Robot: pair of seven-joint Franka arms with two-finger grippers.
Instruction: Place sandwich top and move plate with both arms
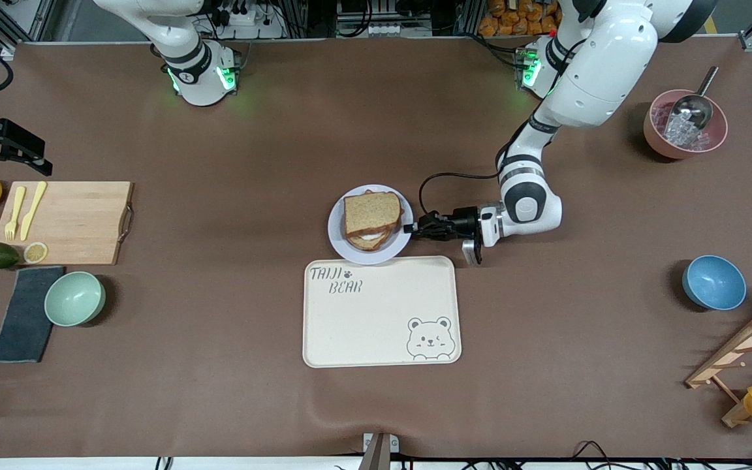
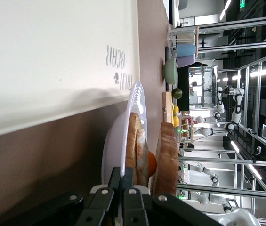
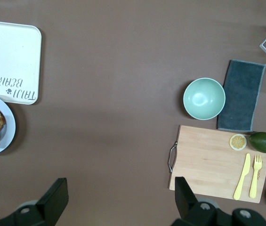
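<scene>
Now left gripper clenched on plate rim; sandwich top sits on stack. Right gripper released, waiting over bare table.

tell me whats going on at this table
The left gripper is shut on the rim of the small round pale lavender-grey plate, which is held a little above the table just farther from the front camera than the cream rectangular bear tray. The plain tan-brown bread slice already tops the sandwich on that plate. The right gripper waits open, high over the bare table near the wooden cutting board.
</scene>
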